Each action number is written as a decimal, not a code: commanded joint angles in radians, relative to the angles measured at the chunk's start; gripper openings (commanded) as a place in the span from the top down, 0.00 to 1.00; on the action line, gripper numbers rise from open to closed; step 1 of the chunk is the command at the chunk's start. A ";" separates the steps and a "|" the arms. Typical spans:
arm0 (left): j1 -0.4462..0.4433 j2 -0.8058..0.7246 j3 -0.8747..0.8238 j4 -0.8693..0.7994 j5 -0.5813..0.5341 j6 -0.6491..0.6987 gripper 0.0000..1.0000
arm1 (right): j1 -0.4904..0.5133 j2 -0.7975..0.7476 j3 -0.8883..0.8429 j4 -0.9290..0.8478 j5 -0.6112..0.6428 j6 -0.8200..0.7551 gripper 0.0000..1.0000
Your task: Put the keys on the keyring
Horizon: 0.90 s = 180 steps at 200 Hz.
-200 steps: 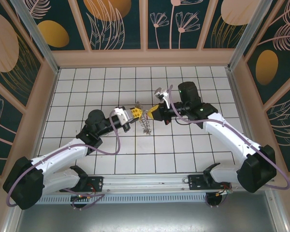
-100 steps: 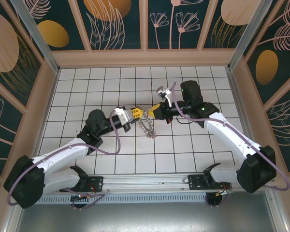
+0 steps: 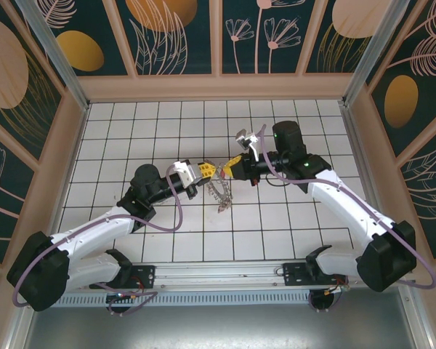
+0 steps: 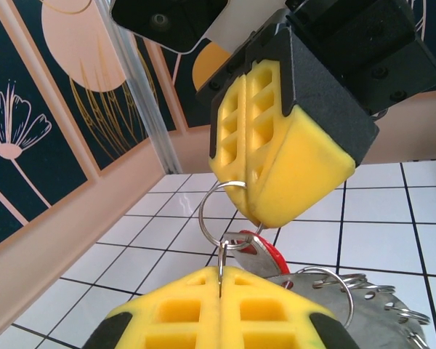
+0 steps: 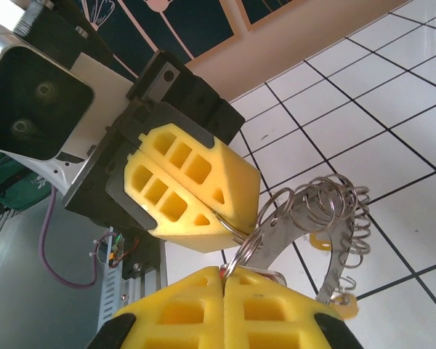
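Left gripper (image 3: pixel 206 171) and right gripper (image 3: pixel 229 167) meet nose to nose above the middle of the white tiled bench (image 3: pixel 131 131), one reaching in from the left edge's side and the other from the right. Their yellow latticed fingers (image 4: pixel 305 174) are pressed shut. Each pair pinches a thin silvery wire loop (image 4: pixel 216 211) at its seam — whether it is one loop or two linked ones I cannot tell. Just behind that loop sits the small silvery key with a red plastic head (image 4: pixel 265 254), close under the right gripper's tips. The grey metal keyring with a fringed rim of small silvery links (image 3: pixel 219 193) hangs from the meeting point. Its long run points down and toward the near edge, and yellow-tan key heads (image 5: pixel 345 307) dangle at its lower end. The coming move, I judge, turns on that small gap — key and loop lie straight between the tips, so the threading runs along the line joining the two arms.
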 commanded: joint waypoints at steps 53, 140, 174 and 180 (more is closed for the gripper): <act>-0.004 -0.015 0.016 0.055 0.011 -0.020 1.00 | 0.011 -0.043 -0.009 0.013 -0.018 -0.025 1.00; -0.005 -0.004 0.032 0.080 0.017 -0.034 1.00 | 0.012 0.005 0.001 -0.031 0.021 -0.002 1.00; -0.005 0.003 0.034 0.083 0.022 -0.035 1.00 | 0.012 0.008 -0.005 -0.026 0.030 0.007 1.00; -0.006 0.003 0.035 0.083 0.022 -0.036 1.00 | 0.012 0.010 -0.005 -0.021 0.034 0.013 1.00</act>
